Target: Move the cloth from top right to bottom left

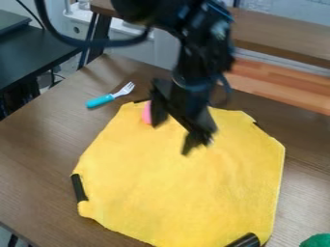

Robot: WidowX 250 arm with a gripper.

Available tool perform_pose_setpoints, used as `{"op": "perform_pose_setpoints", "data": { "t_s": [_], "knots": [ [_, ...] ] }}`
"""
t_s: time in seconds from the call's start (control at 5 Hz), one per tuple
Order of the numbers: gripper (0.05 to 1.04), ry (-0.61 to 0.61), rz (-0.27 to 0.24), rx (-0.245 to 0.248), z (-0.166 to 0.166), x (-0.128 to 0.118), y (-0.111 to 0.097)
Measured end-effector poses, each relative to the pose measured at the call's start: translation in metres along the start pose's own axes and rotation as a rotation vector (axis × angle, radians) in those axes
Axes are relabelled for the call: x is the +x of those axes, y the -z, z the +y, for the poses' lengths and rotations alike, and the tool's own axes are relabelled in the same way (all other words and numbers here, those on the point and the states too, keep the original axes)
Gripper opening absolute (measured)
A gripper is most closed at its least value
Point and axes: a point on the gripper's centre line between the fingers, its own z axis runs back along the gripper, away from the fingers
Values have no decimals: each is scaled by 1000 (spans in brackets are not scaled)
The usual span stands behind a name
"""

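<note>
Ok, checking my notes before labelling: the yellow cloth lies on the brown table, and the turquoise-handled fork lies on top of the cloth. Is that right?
Not quite: the camera view shows the turquoise-handled fork on the table, off the cloth and beyond its upper left edge. The yellow cloth does lie on the brown table.

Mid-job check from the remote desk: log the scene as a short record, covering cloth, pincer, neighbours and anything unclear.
Cloth: yellow, spread wide over the brown table
Pincer: open, over the cloth's upper part
Pink item: beside the pincer, partly hidden
Fork: teal handle, beyond the cloth's upper left edge
Green item: lower right corner, cut off by the view
Unclear: whether the pincer touches the cloth
</note>
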Motion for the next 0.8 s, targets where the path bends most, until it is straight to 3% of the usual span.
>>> {"op": "perform_pose_setpoints", "data": {
  "t_s": [0.6, 0.8],
  "knots": [
    [1000, 135, -41, -84, -73, -11, 3],
    [1000, 175, -31, -89, -92, -18, 14]
  ]
}}
